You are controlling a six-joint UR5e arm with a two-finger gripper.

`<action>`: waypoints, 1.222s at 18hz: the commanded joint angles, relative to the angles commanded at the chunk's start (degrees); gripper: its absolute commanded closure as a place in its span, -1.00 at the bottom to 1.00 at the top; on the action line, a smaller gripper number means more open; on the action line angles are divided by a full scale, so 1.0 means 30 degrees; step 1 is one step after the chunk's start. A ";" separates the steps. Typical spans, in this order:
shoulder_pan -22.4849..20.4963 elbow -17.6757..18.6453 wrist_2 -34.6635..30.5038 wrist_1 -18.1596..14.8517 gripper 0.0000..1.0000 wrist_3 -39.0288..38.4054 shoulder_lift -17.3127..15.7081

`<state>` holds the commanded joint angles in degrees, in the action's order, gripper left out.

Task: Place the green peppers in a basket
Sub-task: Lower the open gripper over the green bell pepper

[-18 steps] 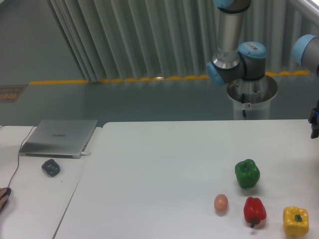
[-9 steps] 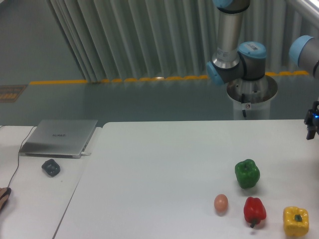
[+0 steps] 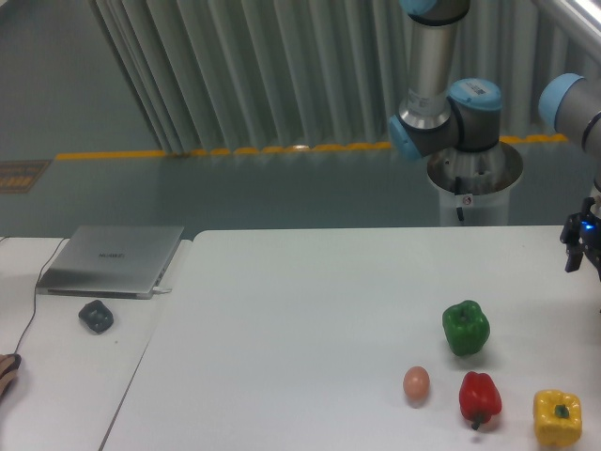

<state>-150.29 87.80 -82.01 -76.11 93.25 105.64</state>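
Note:
The green pepper [image 3: 466,328] stands upright on the white table [image 3: 310,319], right of centre. My gripper [image 3: 583,256] hangs at the right edge of the view, above and to the right of the pepper, well apart from it. Its dark fingers [image 3: 570,258] point down and look spread, with nothing between them; part of it is cut off by the frame edge. No basket is in view.
A red pepper [image 3: 480,397], a yellow pepper [image 3: 557,417] and an egg [image 3: 416,382] lie in front of the green pepper. A closed laptop [image 3: 113,258] and a dark mouse [image 3: 96,316] sit on the left table. The arm's base [image 3: 473,178] stands behind the table.
My gripper has moved left into the view from the right edge, and a little lower. The peppers and the egg have not moved.

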 joint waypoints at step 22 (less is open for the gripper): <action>0.4477 0.0088 -0.2070 -0.0058 -1.00 -0.4806 0.0674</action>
<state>-136.86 88.07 -88.22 -76.29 78.84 107.67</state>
